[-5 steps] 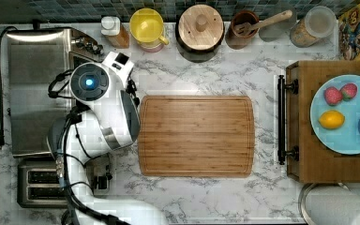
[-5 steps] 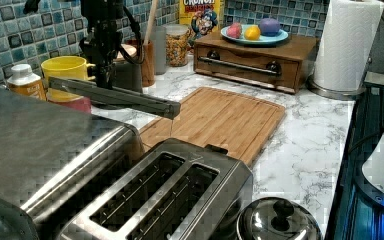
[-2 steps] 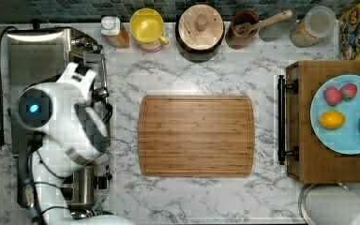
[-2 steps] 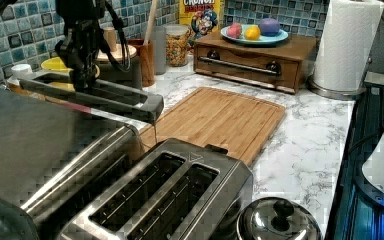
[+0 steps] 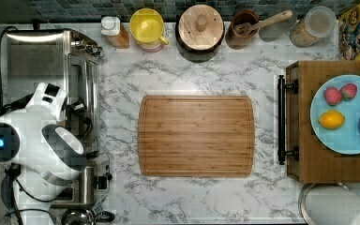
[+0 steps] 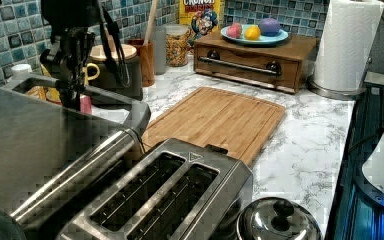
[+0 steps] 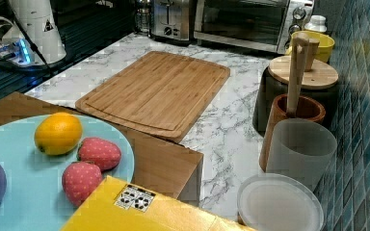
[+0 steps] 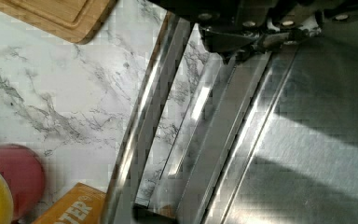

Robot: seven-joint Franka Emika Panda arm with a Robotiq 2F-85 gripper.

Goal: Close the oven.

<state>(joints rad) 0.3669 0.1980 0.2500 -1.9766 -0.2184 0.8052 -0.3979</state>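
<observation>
Oven [image 5: 51, 84] is sitting at the top view's upper left, door [image 7: 243, 19] looking nearly or fully shut. Gripper [image 6: 72, 75] is hanging at the bar handle [image 8: 144, 121]; its jaws are closed. Next: confirming seated, then backing away.

Home kitchen: marble counter [image 5: 206, 197], tiled backsplash [image 6: 10, 30], toaster [image 6: 165, 200], cutting board [image 5: 196, 136].

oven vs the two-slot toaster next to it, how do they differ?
The oven is the larger box, with a glass front door and a long bar handle; the toaster is smaller, with two open slots on top. In the right view the oven carries knobs at its right end; the toaster shows small front controls. Both are brushed steel.
</observation>
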